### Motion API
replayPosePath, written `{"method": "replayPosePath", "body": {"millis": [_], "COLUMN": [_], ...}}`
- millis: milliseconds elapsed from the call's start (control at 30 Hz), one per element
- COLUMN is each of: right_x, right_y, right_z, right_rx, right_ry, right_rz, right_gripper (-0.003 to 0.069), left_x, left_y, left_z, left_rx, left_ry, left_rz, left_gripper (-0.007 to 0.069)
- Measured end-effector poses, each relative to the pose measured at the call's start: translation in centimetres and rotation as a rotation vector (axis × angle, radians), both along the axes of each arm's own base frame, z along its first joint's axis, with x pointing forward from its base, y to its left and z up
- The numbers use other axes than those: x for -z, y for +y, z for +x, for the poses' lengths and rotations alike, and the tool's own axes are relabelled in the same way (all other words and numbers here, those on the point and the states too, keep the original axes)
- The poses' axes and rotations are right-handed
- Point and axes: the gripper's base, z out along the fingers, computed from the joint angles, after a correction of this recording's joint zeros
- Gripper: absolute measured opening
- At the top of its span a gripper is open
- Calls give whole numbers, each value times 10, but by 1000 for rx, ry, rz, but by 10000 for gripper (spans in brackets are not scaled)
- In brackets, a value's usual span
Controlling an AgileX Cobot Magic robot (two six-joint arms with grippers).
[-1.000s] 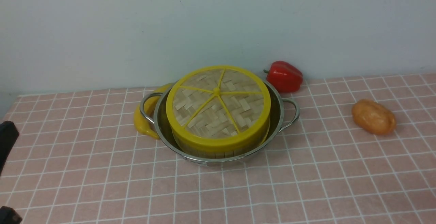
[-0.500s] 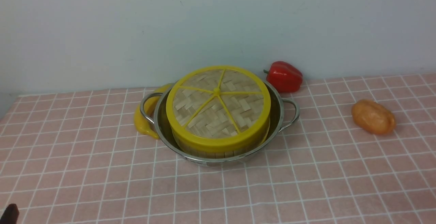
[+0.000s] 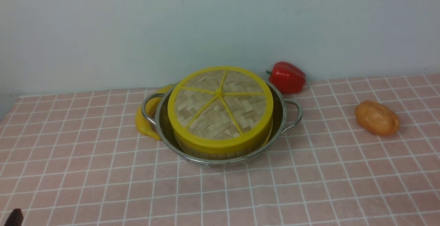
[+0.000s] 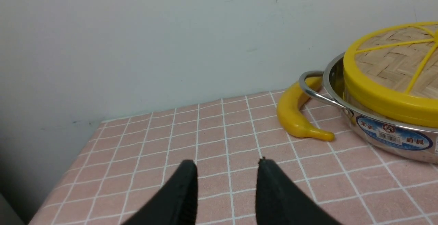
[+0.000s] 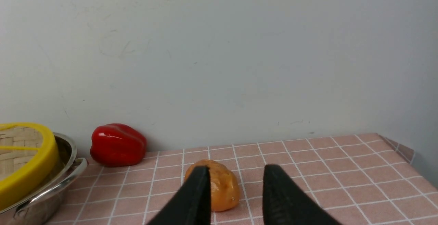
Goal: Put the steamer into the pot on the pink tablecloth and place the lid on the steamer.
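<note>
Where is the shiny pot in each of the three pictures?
Front view: the pot sits mid-picture on the pink tablecloth, holding the steamer.
Left wrist view: pot at the picture's right edge, next to the banana.
Right wrist view: only part of the pot shows, in the bottom-left corner.
Shared landmark: the yellow-rimmed lid.

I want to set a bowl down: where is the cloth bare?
Bare: the wide near strip of the pink tablecloth before the pot, and between pot and potato. Crowded: behind, where the banana and red pepper flank the pot.
</note>
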Motion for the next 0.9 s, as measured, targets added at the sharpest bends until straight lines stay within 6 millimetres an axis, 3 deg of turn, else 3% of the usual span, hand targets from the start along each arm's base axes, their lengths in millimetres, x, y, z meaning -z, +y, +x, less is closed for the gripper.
{"method": "replayPosePath", "body": {"millis": [900], "right_x": [0], "right_y": [0], "right_z": [0], "right_rx": [0], "right_ry": [-1], "right_rz": [12], "right_gripper": [240], "left_x": [0], "left_y": [0], "left_z": [0], "left_rx": [-1], "left_ry": [0], "left_rz": [7], "left_gripper": [243]}}
